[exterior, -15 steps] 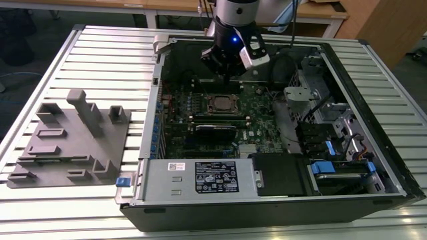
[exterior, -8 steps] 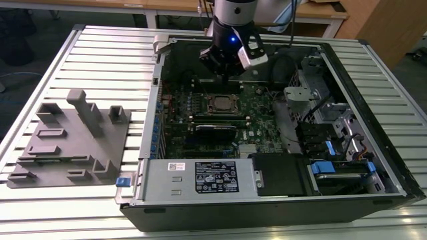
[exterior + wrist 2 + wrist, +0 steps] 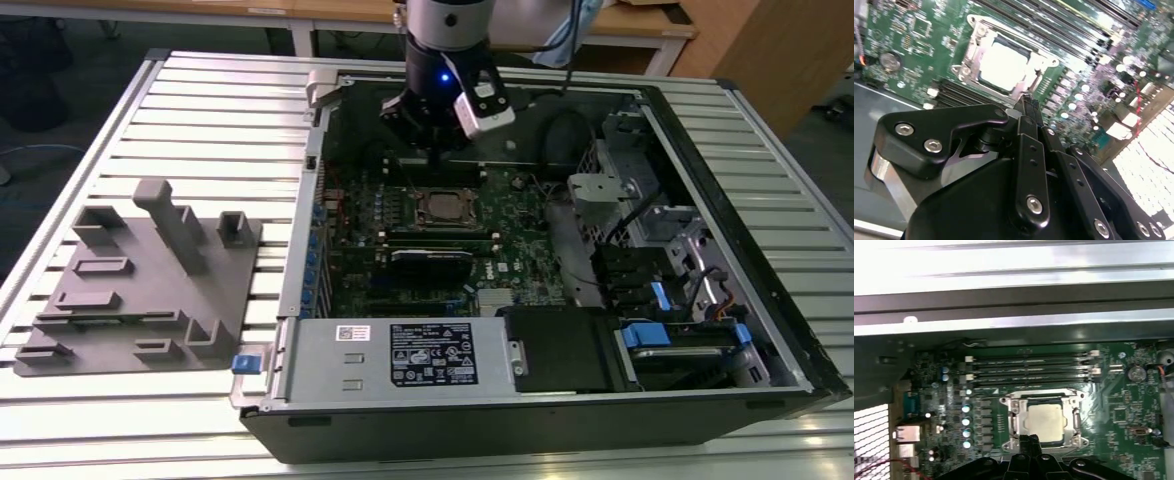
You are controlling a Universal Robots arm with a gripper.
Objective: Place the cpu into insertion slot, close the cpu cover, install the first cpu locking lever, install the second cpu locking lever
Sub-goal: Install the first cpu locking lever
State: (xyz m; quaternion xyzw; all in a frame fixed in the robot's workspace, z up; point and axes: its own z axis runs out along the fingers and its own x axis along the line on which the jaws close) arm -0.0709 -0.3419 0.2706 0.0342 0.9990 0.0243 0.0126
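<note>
The cpu [image 3: 435,208] lies in the insertion slot [image 3: 435,222] on the green board, its dull silver top facing up in both wrist views [image 3: 1046,420] [image 3: 1003,65]. The cpu cover [image 3: 1015,416] [image 3: 970,56] lies flat as a silver frame around it. My gripper [image 3: 437,163] hangs just above the slot's far edge in the exterior view. Its black fingertips meet in a single narrow point, shut and holding nothing, close to the socket's rim in both wrist views [image 3: 1029,441] [image 3: 1027,101].
The open computer case [image 3: 747,150] lies on a slatted metal table [image 3: 200,110]. Black memory slots [image 3: 1029,371] run beside the socket. A power supply [image 3: 400,352] and drive cages [image 3: 667,290] fill the near and right parts. A grey fixture plate [image 3: 134,290] sits at the exterior view's left.
</note>
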